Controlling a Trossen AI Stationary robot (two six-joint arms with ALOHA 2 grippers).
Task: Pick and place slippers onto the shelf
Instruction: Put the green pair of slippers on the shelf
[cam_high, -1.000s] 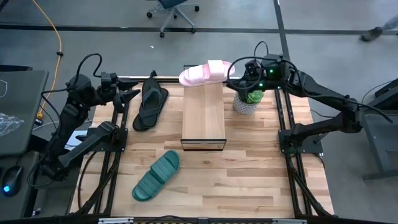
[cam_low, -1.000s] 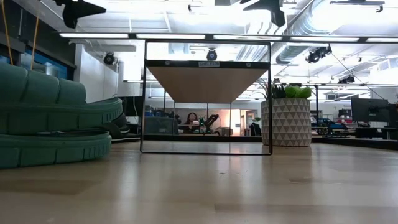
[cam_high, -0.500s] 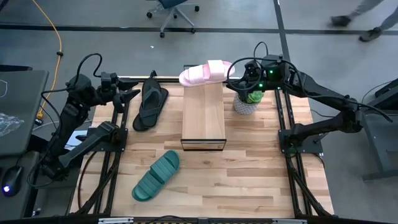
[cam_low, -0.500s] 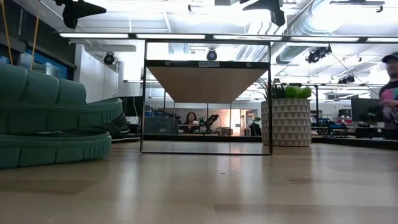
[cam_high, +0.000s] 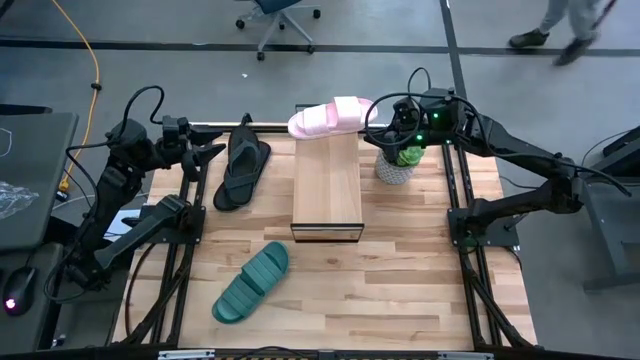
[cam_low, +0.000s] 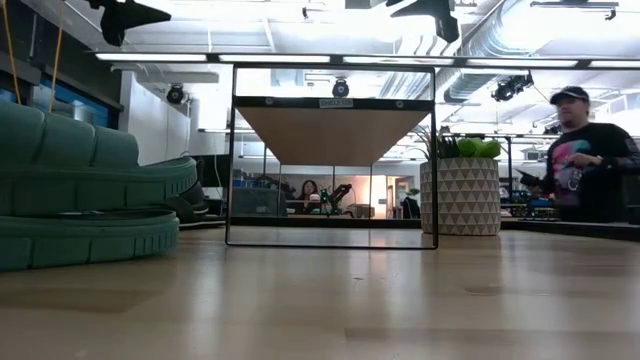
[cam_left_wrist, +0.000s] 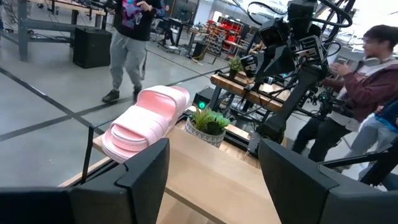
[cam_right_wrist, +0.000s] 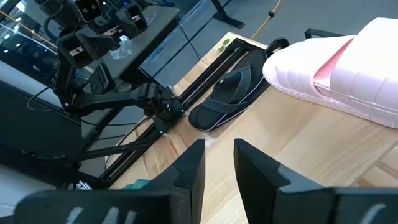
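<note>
While the arms and all three slippers sit exactly where they were a second ago, the only real change is in the background: a person (cam_low: 588, 152) in a dark shirt and cap has walked into the low view on the right, and legs (cam_high: 560, 28) now cross the floor at the top right of the high view, further left than half a second back. Going big to small: the table (cam_high: 400, 280) carries the shelf (cam_high: 327, 190) down its middle, with the pink slide (cam_high: 330, 118) lying across the shelf's far end and hanging off both sides. The black flip-flop (cam_high: 241, 170) lies on the table just left of the shelf, and the green slide (cam_high: 250, 283) is on the table near the front, left of center, close to the shelf. A small potted plant (cam_high: 397, 163) stands just right of the shelf. The left gripper (cam_high: 205, 158) hangs at the table's left edge beside the flip-flop, fingers (cam_left_wrist: 148, 171) spread wide and holding nothing. The right gripper (cam_high: 383, 128) hovers over the plant, just right of the pink slide, fingers (cam_right_wrist: 189, 171) only a narrow gap apart, also empty and touching nothing.
</note>
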